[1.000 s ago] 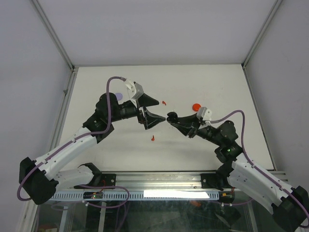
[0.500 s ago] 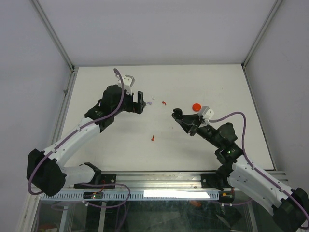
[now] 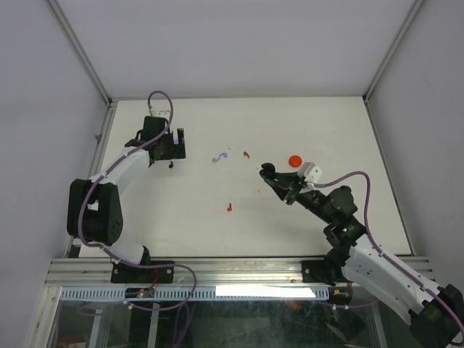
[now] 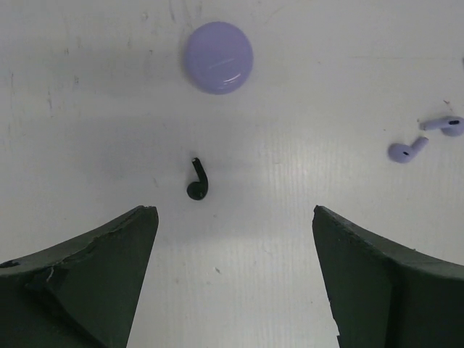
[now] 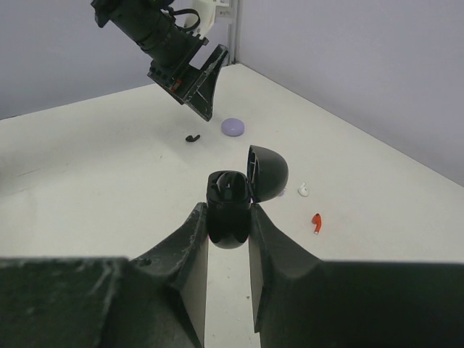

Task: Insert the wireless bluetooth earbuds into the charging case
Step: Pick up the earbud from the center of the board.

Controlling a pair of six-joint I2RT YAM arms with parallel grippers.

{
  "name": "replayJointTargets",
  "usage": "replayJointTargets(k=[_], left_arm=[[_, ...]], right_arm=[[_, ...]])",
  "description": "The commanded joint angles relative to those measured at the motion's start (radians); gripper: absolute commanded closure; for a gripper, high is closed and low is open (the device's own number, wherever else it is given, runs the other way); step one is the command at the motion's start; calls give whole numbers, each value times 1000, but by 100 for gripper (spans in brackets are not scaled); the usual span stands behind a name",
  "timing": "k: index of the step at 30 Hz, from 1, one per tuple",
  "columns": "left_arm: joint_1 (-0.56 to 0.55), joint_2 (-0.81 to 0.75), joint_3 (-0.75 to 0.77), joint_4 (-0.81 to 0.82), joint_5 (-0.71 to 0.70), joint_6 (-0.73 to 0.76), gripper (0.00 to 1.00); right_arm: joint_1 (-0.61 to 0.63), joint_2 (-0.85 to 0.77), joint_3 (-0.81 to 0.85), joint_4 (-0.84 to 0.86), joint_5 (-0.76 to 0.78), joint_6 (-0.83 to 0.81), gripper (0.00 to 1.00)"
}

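Just ahead of your left gripper (image 4: 235, 217), jaws spread empty: black bud (image 4: 196, 183), tiny, short curved stem | right gripper (image 5: 229, 212) clamps open black case (image 5: 228, 188).

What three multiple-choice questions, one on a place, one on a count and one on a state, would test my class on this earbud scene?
1. Where does the black earbud lie?
A. On the table, apart from the lavender case
B. Inside the lavender case
C. On the lavender case's lid

2. How many lavender earbuds lie on the table?
A. One
B. Two
C. Four

3. How is the black case in the right gripper?
A. Lid shut
B. Dropped on the table
C. Lid open

Answers: 1 A, the left wrist view shows bare table between bud and case. 2 B, two lie close together at the right of that view. 3 C, the lid stands hinged back while the gripper clamps the base.
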Motion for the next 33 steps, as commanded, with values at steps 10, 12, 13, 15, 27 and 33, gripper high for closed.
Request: replayJointTargets(k=[10,12,13,15,27,33], left_arm=[[74,314,252,-87,23,31,34],[74,344,272,-102,27,35,37],[75,354,273,-106,30,36,37],[75,365,272,-111,34,38,39],[69,406,267,-133,170,59,55],[36,389,237,-178,222,71,62]], right_arm=[[4,-43,-2,9,8,-30,100],[4,-43,-1,5,7,-32,100],[4,-44,-1,4,8,-33,100],[4,-46,-3,3,12,-33,100],[4,-50,-3,8,7,-23,100],[4,-78,-1,-7,14,-21,100]])
